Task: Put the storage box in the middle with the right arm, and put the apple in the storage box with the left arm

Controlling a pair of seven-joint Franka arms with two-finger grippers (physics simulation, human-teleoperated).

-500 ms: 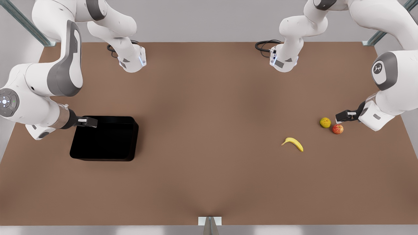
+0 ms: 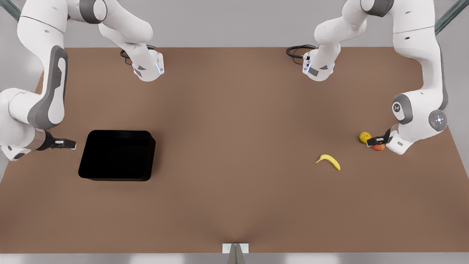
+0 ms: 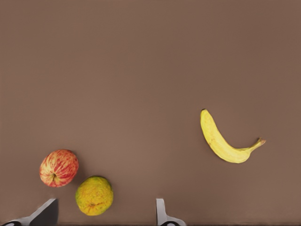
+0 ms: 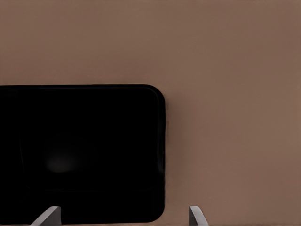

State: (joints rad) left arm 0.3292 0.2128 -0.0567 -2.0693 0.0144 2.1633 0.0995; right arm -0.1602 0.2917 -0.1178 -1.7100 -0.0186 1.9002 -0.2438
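The black storage box (image 2: pixel 117 154) lies empty on the table at the front view's left. My right gripper (image 2: pixel 69 144) hangs just off the box's outer side, apart from it; in the right wrist view the gripper (image 4: pixel 122 217) is open, with the box (image 4: pixel 80 150) ahead of it. The red apple (image 2: pixel 379 147) lies at the front view's right, partly covered by my left gripper (image 2: pixel 374 140). In the left wrist view the apple (image 3: pixel 59 167) lies close by one fingertip (image 3: pixel 47 212) of the open left gripper (image 3: pixel 103 219).
A yellow-green round fruit (image 2: pixel 364 137) sits right beside the apple and lies between the left fingers in the wrist view (image 3: pixel 94 195). A banana (image 2: pixel 329 161) lies nearer the table's middle. The brown table (image 2: pixel 234 128) is bare between box and fruits.
The right gripper has drawn back from over the box's edge to outside it. The left gripper has come down and closer, now over the apple. Both arms have changed posture.
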